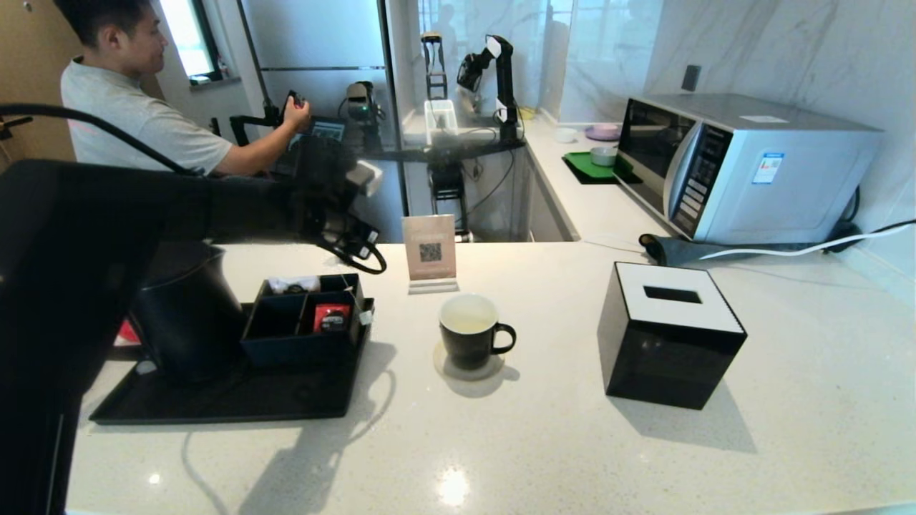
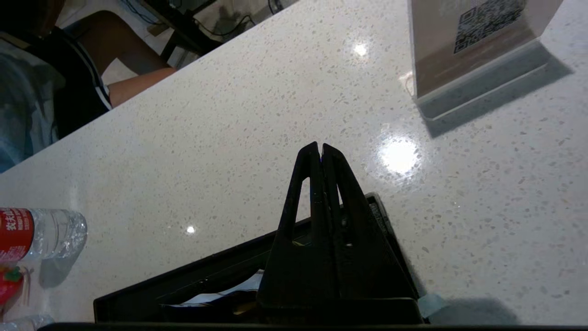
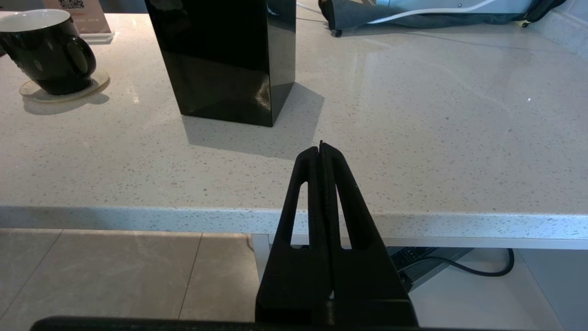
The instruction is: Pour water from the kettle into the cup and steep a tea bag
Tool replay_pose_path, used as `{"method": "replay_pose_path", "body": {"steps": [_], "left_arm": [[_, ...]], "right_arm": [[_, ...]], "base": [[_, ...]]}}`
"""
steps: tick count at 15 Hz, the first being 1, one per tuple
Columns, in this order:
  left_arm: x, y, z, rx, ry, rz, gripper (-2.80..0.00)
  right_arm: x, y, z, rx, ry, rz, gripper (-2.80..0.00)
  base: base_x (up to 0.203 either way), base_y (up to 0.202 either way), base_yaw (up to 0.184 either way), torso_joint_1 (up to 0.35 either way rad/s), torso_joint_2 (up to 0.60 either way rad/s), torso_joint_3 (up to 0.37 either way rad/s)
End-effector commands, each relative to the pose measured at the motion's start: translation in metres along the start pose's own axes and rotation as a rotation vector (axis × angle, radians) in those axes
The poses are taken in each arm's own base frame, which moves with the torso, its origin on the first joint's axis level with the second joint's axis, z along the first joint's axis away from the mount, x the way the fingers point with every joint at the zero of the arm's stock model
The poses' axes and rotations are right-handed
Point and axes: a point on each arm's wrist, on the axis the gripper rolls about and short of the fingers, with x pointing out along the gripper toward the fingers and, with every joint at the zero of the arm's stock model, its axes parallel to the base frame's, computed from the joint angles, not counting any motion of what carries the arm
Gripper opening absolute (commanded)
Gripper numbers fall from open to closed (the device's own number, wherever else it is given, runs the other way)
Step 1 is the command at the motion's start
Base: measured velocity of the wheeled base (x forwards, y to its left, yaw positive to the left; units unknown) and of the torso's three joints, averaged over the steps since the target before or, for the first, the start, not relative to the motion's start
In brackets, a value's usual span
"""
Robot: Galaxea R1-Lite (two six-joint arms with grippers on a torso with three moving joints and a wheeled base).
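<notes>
The matte black kettle (image 1: 187, 322) stands on a black tray (image 1: 236, 400) at the left. The black cup (image 1: 469, 336) with a white inside sits on a coaster mid-counter, its handle to the right; it also shows in the right wrist view (image 3: 46, 50). A thin pale string (image 1: 352, 290) runs over the organiser box (image 1: 304, 318) to a pale tag (image 1: 366, 317); I cannot make out the tea bag's pouch or any water. My left gripper (image 2: 320, 146) is shut above the organiser's far right corner. My right gripper (image 3: 321, 146) is shut, low in front of the counter's front edge.
A black tissue box (image 1: 673, 336) stands right of the cup. A QR sign (image 1: 429, 250) stands behind the cup. A red-and-black sachet (image 1: 331, 317) lies in the organiser. A microwave (image 1: 744, 164) is at the back right, a water bottle (image 2: 36, 234) beyond the tray, a person (image 1: 122, 107) behind.
</notes>
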Motion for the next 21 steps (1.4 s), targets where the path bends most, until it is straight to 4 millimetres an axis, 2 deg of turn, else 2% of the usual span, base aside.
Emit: {"method": "replay_pose_path", "body": {"steps": [1,8,15,21], "left_arm": [[-0.014,-0.001,0.009,0.003,-0.033,0.0,-2.8],[-0.051,-0.005,0.026,0.005,-0.102,-0.018,-2.8],[-0.111,-0.037,0.033,0.051,-0.169,-0.109,-2.8],[-0.144,-0.054,0.038,0.078,-0.223,-0.169,-2.8]], "right_arm": [[0.0,0.0,0.0,0.0,0.001,0.001,-2.8],[0.0,0.0,0.0,0.0,0.001,0.001,-2.8],[0.0,0.0,0.0,0.0,0.001,0.001,-2.8],[0.0,0.0,0.0,0.001,0.003,0.0,-2.8]], "base": [[0.0,0.0,0.0,0.0,0.0,0.0],[0.0,0.0,0.0,0.0,0.0,0.0],[0.0,0.0,0.0,0.0,0.0,0.0],[0.0,0.0,0.0,0.0,0.0,0.0]]}}
